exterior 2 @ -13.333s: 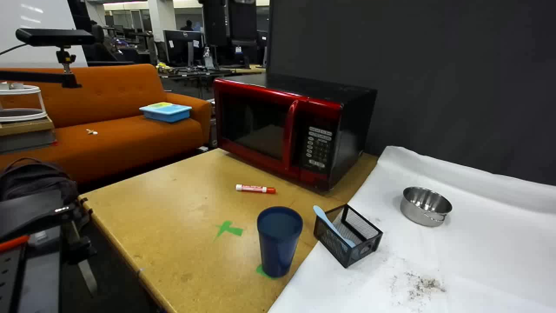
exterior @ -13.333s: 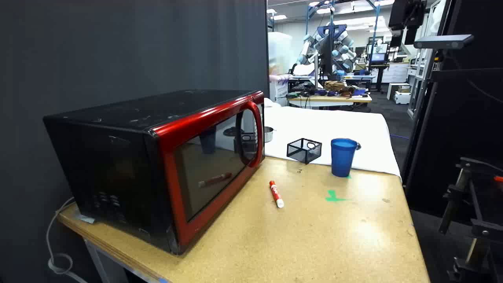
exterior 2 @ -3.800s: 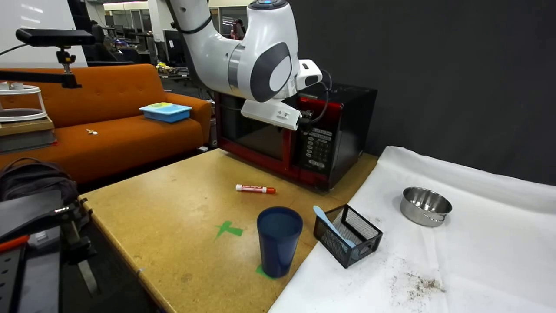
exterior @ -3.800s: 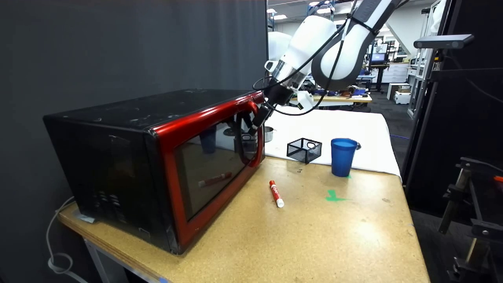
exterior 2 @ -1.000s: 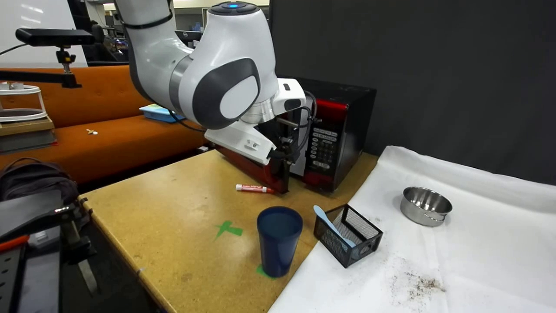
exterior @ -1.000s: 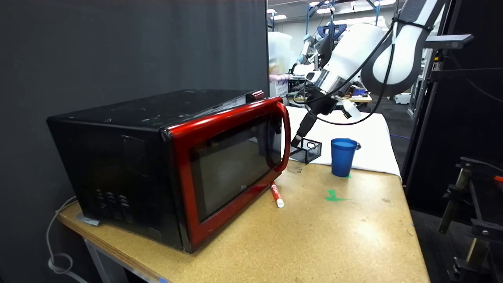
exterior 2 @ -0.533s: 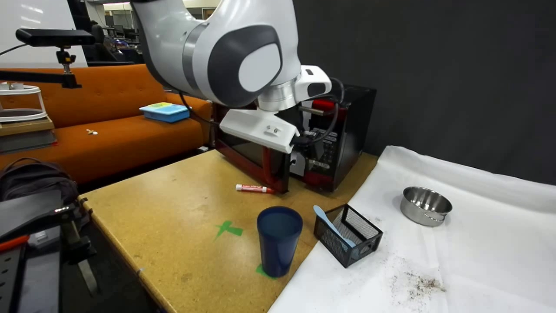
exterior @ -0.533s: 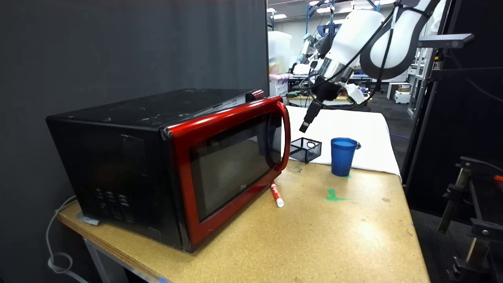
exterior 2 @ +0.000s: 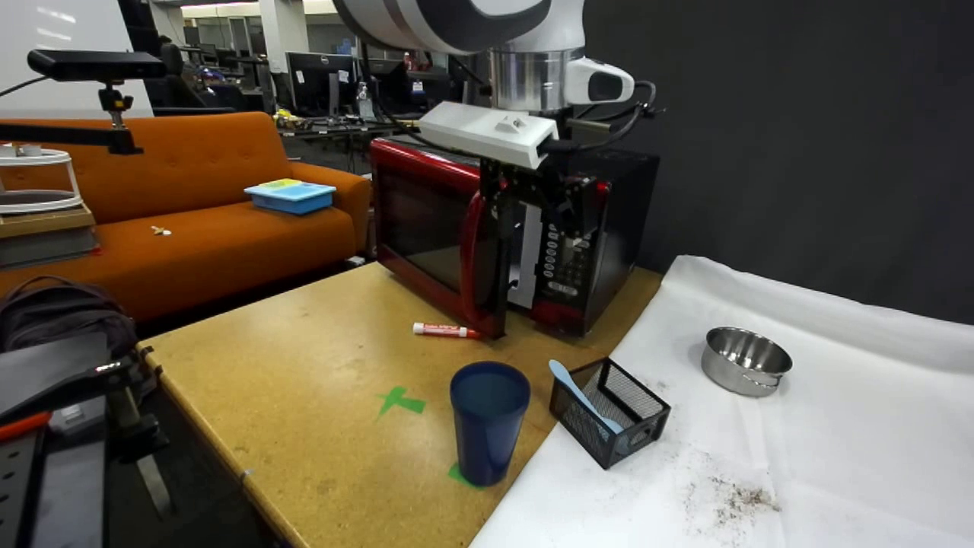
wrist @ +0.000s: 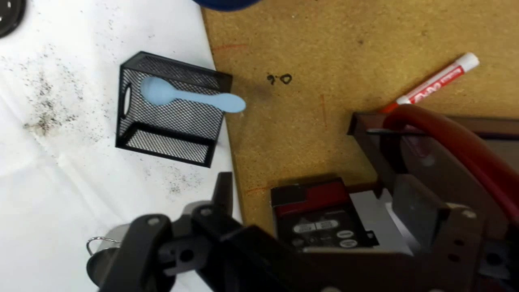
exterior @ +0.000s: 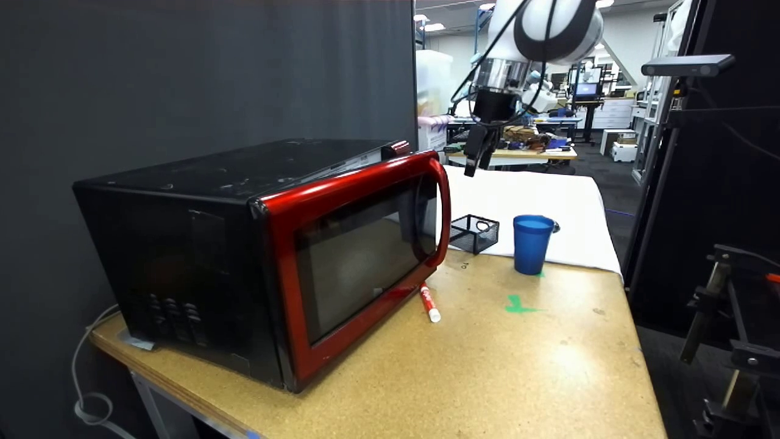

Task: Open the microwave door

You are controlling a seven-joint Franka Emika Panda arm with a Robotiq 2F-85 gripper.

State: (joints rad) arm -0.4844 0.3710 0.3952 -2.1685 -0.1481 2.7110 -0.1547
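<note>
The microwave (exterior: 183,262) stands at the table's edge, and it also shows in an exterior view (exterior 2: 631,205). Its red-framed door (exterior: 359,274) is ajar, swung partly outward, with a gap beside the keypad panel (exterior 2: 563,259). The door handle (exterior 2: 470,259) is free of the fingers; it also shows in the wrist view (wrist: 458,138). My gripper (wrist: 320,202) is open and empty, fingers pointing down. It hangs above and in front of the gap and keypad panel, and it shows in both exterior views (exterior: 477,168) (exterior 2: 540,217). The microwave's inside is mostly hidden.
A red and white marker (exterior 2: 445,330) lies at the door's lower corner. A blue cup (exterior 2: 489,426) and a black mesh basket (exterior 2: 609,411) with a light blue spoon (wrist: 194,96) stand nearby. A metal pot (exterior 2: 746,361) sits on the white sheet (exterior 2: 837,457).
The door was shut 13.3 s and 3.8 s ago, with the gripper at the handle in the latter. It stands ajar from 1.0 s ago on. Since then the gripper has risen away from it.
</note>
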